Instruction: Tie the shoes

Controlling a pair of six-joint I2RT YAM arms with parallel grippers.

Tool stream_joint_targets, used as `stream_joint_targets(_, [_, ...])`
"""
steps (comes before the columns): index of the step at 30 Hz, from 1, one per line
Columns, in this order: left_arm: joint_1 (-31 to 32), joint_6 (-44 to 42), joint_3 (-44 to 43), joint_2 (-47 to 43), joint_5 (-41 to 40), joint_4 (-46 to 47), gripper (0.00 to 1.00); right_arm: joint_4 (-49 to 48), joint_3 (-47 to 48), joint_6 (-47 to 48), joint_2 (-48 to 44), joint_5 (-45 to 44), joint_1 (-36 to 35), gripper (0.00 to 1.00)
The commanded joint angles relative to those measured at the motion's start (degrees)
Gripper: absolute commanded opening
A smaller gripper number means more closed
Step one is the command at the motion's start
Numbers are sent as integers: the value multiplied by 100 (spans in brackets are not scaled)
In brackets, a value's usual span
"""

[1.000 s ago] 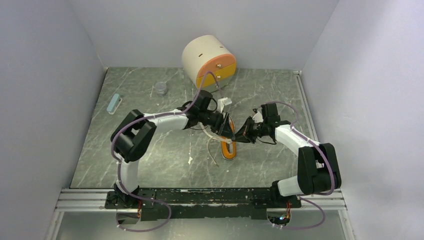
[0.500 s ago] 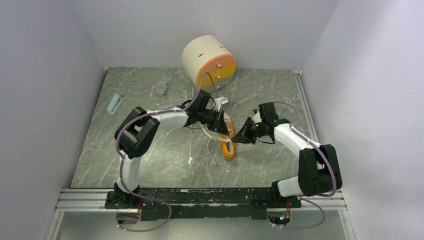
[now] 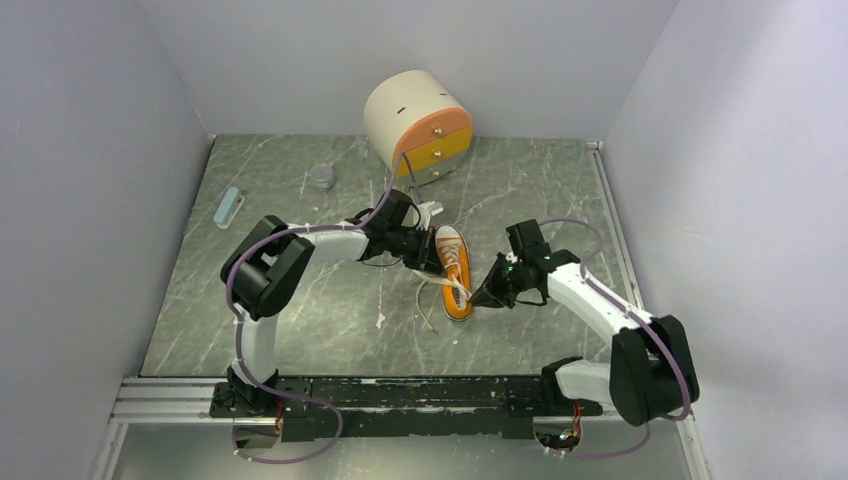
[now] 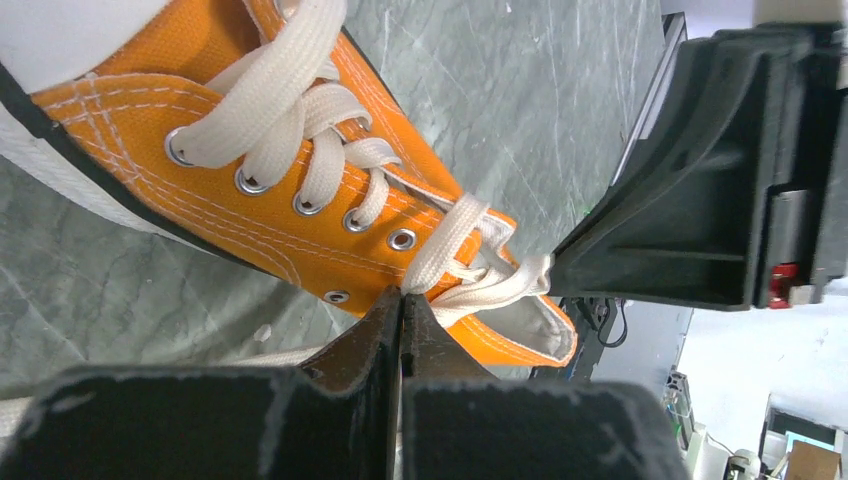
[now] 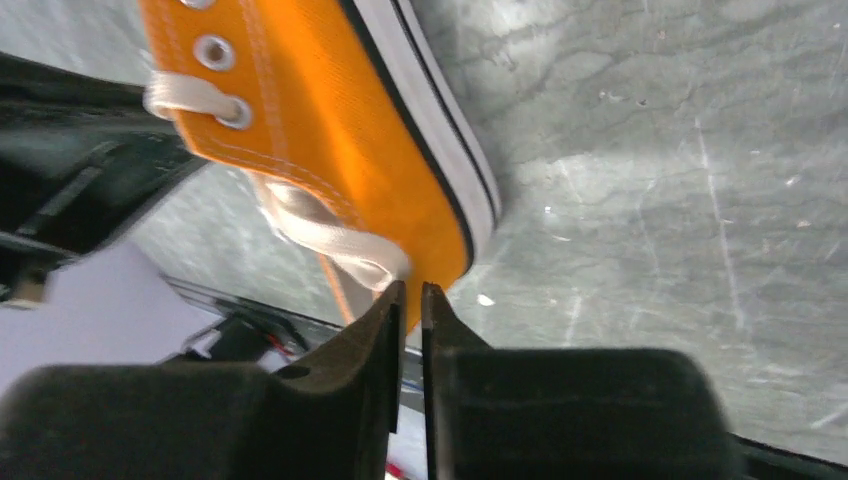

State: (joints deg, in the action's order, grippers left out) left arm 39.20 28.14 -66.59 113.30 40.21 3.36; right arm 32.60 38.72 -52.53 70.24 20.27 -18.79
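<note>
The shoe, an orange sneaker (image 3: 455,283) with a white sole, lies mid-table with its toe cap towards the back. My left gripper (image 3: 428,262) is at its left side. In the left wrist view that gripper (image 4: 402,298) is shut on a white lace (image 4: 440,250) just past the top eyelets of the sneaker (image 4: 300,170). My right gripper (image 3: 478,298) sits at the heel side. Its jaws (image 5: 413,290) stand a narrow slit apart with nothing between them, a lace loop (image 5: 330,235) touching the left fingertip. Loose lace ends (image 3: 425,300) trail on the table.
A cream round drawer unit (image 3: 418,120) with orange and yellow fronts stands at the back. A small grey round thing (image 3: 321,177) and a pale blue bar (image 3: 229,207) lie at the back left. White walls close in three sides.
My left gripper has shut on the lace and drawn back left. The right gripper has moved nearer the front edge and parted slightly. More of the shoe shows.
</note>
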Motion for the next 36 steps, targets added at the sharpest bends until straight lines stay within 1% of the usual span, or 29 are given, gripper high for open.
stream_joint_targets(1, [-35, -2, 69, -98, 123, 218, 5, 393, 296, 1007, 351, 144, -73, 25])
stream_joint_targets(3, [-35, -53, 62, -82, 176, 163, 5, 711, 640, 1824, 596, 178, -9, 31])
stream_joint_targets(5, [-35, -72, 69, -86, 231, 156, 5, 822, 1010, 2664, 745, 208, 4, 34])
stream_joint_targets(7, [-42, -49, 103, -111, 263, 207, 5, 863, 1379, 3275, 807, 148, -6, 35])
stream_joint_targets(11, [-38, -10, 101, -126, 352, 237, 5, 792, 2053, 4115, 932, 343, -52, 35])
stream_joint_targets(13, [-43, -58, 65, -132, 370, 180, 5, 634, 2164, 4518, 930, 439, -140, 35])
stream_joint_targets(14, [-44, -86, 41, -132, 361, 127, 5, 611, 2198, 4685, 933, 286, -165, 36])
stream_joint_targets(16, [-48, -102, -6, -119, 360, 57, 5, 605, 2243, 5071, 985, 419, -183, 36])
stream_joint_targets(19, [-48, -7, -2, -100, 416, 186, 5, 373, 2198, 5208, 1086, 587, -549, 36])
stream_joint_targets(22, [-53, 44, -23, -92, 439, 231, 5, 96, 2112, 5350, 1235, 284, -966, 36])
stream_joint_targets(25, [-53, 116, 48, -118, 473, 330, 5, -128, 1992, 5420, 1300, 60, -1027, 36])
stream_joint_targets(30, [-53, 184, 100, -127, 513, 418, 5, -28, 2013, 5747, 1378, -459, -1201, 37])
stream_joint_targets(36, [-53, 278, 112, -104, 553, 542, 5, -145, 1833, 5991, 1400, -624, -1557, 37])
